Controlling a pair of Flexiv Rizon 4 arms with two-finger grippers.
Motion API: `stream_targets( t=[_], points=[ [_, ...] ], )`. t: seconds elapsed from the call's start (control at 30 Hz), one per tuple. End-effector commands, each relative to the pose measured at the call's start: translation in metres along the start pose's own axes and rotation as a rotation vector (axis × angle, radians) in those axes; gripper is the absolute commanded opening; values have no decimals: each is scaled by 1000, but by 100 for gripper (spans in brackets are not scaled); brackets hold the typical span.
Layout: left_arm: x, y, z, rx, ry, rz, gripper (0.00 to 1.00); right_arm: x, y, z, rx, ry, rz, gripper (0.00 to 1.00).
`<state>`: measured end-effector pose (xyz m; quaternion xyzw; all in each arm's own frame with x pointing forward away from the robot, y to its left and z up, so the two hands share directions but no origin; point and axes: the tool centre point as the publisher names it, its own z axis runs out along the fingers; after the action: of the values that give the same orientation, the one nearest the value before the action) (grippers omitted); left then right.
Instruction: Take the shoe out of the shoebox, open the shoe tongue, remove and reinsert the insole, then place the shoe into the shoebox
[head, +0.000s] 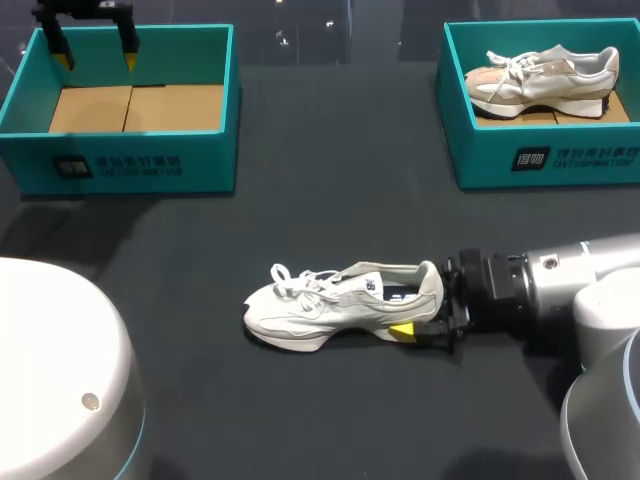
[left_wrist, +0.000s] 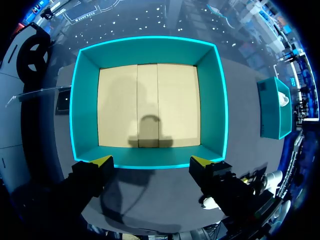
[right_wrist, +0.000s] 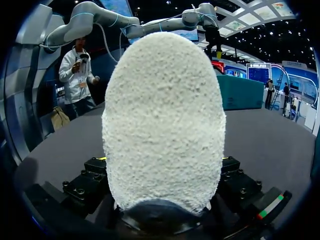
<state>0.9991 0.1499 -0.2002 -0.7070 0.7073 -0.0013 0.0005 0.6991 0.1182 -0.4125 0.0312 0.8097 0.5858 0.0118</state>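
A dark tabletop (head: 330, 190) carries at its far right corner a teal box (head: 545, 160) holding a pale sneaker (head: 540, 80).

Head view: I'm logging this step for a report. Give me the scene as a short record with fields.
shoe: upright on the table, outside both boxes, heel toward the right arm
right tool: shut on the shoe's heel
left tool: open, above the left box, holding nothing
left box: empty, bare cardboard floor
right box: holds a second shoe
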Motion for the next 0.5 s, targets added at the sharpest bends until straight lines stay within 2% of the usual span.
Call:
stream_targets(
  t=[0.03,0.5],
  points=[
    [0,0,0,-1,-1,0,100,-3,1,-5,11,13,-1,0],
    [0,0,0,-1,-1,0,100,-5,0,-6,9,41,5,0]
  ],
)
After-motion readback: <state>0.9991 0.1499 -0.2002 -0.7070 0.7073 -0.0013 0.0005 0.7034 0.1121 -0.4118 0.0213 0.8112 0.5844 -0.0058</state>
